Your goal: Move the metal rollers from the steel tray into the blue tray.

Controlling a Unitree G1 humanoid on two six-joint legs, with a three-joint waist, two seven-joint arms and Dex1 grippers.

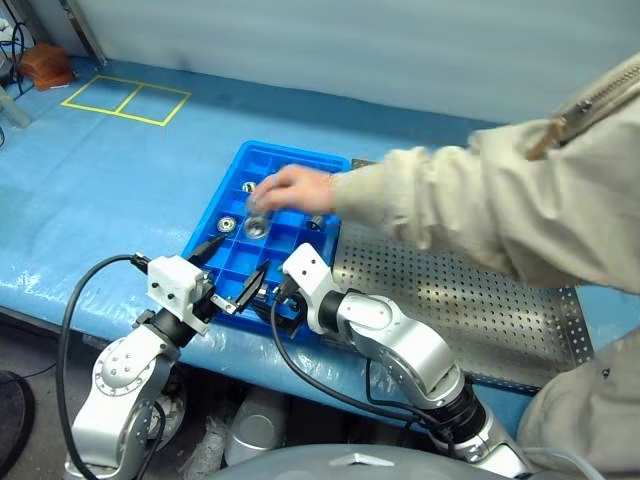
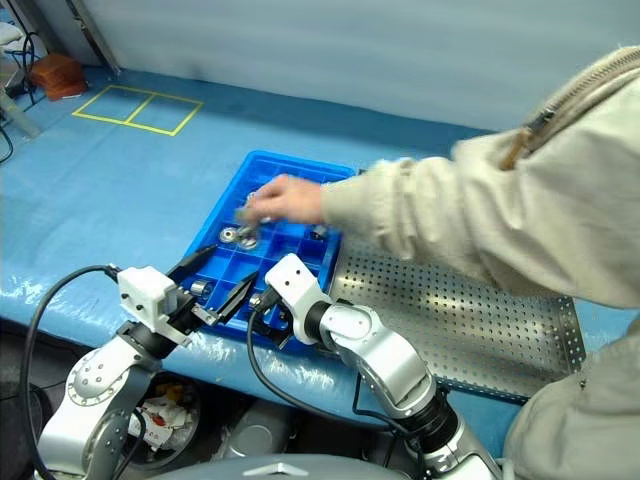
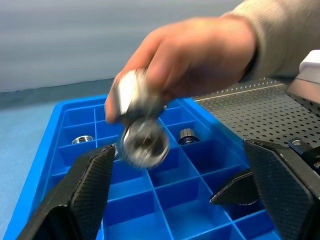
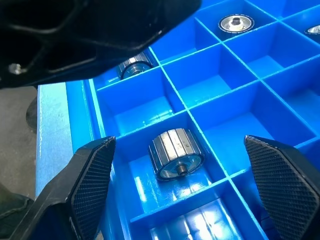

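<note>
Metal rollers [image 4: 176,153] already lie in compartments of the blue tray [image 1: 232,172], at 10 o'clock of the steel tray [image 1: 520,330]; keep left gripper [image 1: 225,272] and right gripper [image 4: 190,200] spread and clear while a person's hand [image 1: 290,190] lifts rollers.

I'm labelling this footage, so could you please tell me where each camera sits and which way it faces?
Left and right eye views: on the head, looking down over both arms at the blue tray, steel tray and a person's hand.
Left wrist view: along the open left pincer towards that hand holding rollers.
Right wrist view: along the open right pincer at a roller.
All share the blue tray.
</note>
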